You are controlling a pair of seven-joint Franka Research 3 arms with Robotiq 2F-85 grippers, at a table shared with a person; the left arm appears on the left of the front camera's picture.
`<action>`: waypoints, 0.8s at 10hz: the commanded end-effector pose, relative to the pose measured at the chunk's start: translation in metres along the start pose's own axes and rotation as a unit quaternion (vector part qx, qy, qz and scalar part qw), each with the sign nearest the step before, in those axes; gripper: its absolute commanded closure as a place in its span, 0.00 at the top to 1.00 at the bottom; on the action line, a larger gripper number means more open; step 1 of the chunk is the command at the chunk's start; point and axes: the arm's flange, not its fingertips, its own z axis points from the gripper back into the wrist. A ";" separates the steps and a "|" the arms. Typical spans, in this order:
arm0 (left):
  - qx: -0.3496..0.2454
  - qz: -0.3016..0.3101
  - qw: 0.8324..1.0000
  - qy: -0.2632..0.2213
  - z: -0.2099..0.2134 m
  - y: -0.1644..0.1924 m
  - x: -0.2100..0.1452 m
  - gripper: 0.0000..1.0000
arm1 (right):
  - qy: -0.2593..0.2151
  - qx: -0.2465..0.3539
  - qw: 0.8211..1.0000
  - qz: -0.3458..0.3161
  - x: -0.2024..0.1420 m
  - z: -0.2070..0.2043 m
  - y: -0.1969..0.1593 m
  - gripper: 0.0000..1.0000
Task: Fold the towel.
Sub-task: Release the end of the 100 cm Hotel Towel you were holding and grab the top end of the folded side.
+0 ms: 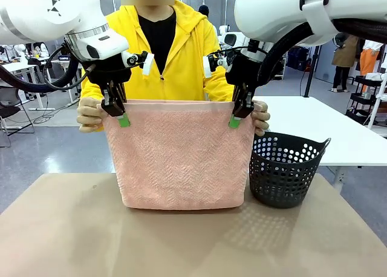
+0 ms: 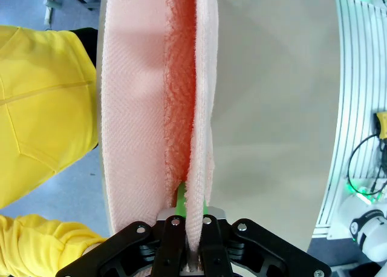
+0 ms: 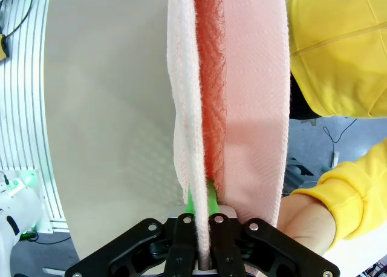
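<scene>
The salmon-pink towel (image 1: 179, 153) hangs doubled above the table, its folded bottom edge just touching the tabletop. My left gripper (image 1: 120, 117) is shut on the near layer's top left corner, and my right gripper (image 1: 237, 117) is shut on the top right corner. A person in a yellow hoodie holds the far layer's corners, one hand (image 1: 89, 115) beside each gripper. In the left wrist view the near layer of the towel (image 2: 202, 107) runs up from between the fingers (image 2: 208, 228). In the right wrist view the towel (image 3: 187, 107) does the same, with the person's hand (image 3: 305, 219) close by.
A black perforated basket (image 1: 284, 171) stands on the brown table (image 1: 72, 234) just right of the towel. A white table (image 1: 314, 123) lies behind it on the right. The person stands at the far edge, directly behind the towel.
</scene>
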 end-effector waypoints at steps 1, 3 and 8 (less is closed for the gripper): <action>0.002 0.001 1.000 0.000 0.001 0.001 -0.002 0.00 | 0.001 -0.001 1.000 -0.001 -0.001 0.000 -0.001 0.00; 0.002 0.001 1.000 0.000 0.001 0.001 -0.002 0.00 | 0.001 -0.001 1.000 -0.001 -0.001 0.000 -0.001 0.00; 0.003 0.000 1.000 0.004 0.000 -0.001 -0.001 0.43 | 0.008 -0.005 1.000 0.001 0.000 0.000 0.001 0.30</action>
